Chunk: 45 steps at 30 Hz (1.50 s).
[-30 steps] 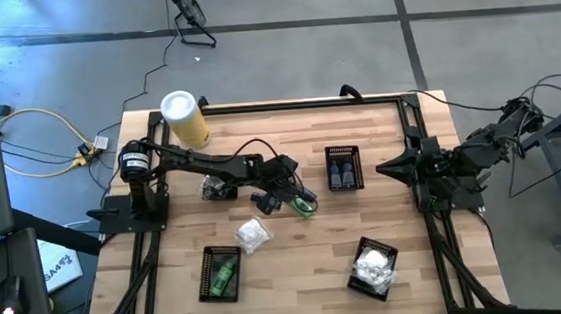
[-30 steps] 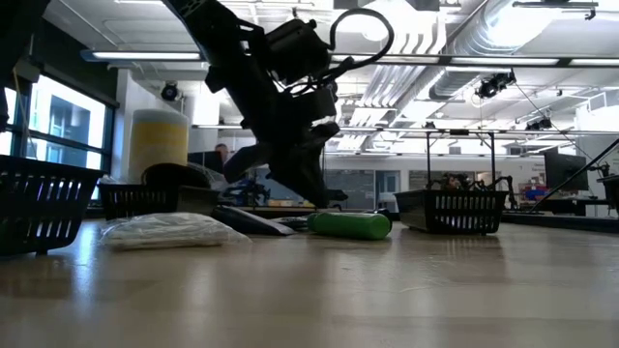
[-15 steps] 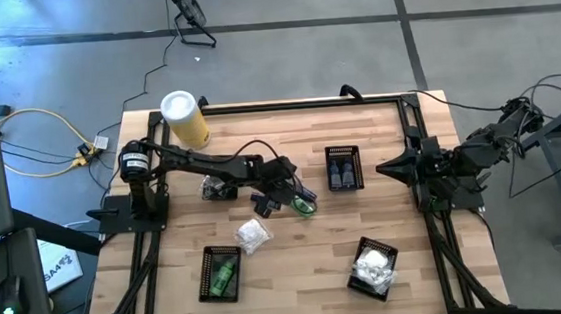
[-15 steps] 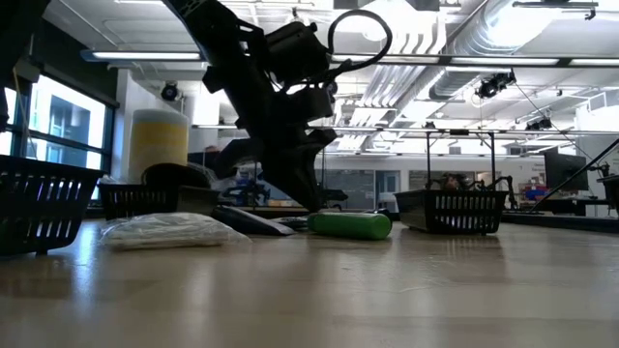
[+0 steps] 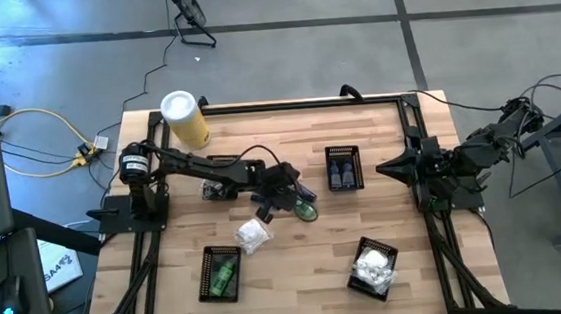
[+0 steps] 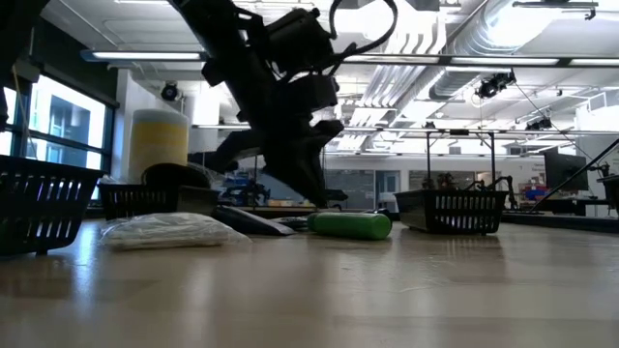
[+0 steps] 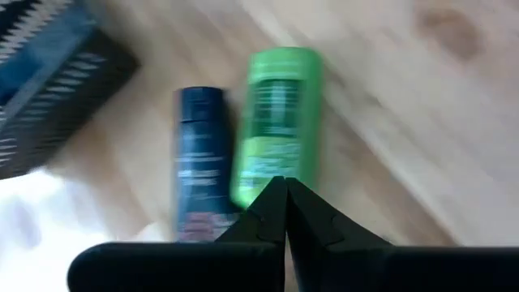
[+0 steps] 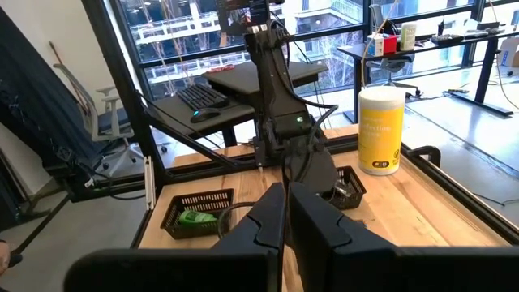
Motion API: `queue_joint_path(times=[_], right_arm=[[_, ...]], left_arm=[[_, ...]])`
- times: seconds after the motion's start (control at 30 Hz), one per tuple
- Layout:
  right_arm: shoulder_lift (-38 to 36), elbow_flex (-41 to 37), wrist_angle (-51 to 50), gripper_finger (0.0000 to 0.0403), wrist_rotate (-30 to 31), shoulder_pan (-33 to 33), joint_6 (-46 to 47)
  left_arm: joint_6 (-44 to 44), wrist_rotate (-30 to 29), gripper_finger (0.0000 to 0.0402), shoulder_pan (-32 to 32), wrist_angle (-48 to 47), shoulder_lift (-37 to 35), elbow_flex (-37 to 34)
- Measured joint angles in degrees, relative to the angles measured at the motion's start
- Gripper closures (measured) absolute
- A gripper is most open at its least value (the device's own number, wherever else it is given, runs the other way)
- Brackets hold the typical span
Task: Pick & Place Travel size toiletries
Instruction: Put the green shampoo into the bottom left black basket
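The green bottle (image 5: 307, 211) lies on its side mid-worktop (image 5: 299, 266), just beside a dark blue tube (image 7: 197, 162). The left claw (image 5: 286, 199) is poised over them, fingers pressed together, holding nothing. The right claw (image 5: 382, 170) waits at the right edge, likewise closed and empty.

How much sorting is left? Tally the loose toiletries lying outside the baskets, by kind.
Green bottle: 1
Dark blue tube: 2
Silvery-clear packet: 1
Total: 4
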Motion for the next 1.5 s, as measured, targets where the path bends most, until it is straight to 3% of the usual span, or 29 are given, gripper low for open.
queue_joint_path(times=[0.2, 0.53, 0.73, 0.9, 1.5], right_arm=[[0.0, 0.0, 0.0, 0.0392, 0.0, 0.0, 0.0], [0.0, 0.0, 0.0, 0.0392, 0.0, 0.0, 0.0], [0.0, 0.0, 0.0, 0.0392, 0.0, 0.0, 0.0], [0.0, 0.0, 0.0, 0.0392, 0.0, 0.0, 0.0], [0.0, 0.0, -0.6, 0.0392, 0.0, 0.0, 0.0]], left_arm=[[0.2, -3.9, 0.0402, 0.2, -0.5, -0.1, 1.1], [-0.1, -4.3, 0.0402, 0.2, -5.0, -0.1, 1.1], [-0.2, -12.3, 0.0402, 0.2, -1.5, -0.1, 1.0], [-0.1, -7.6, 0.0402, 1.8, -1.1, 1.7, 1.1], [-1.6, -5.0, 0.0402, 0.8, -5.3, 2.2, 1.0]])
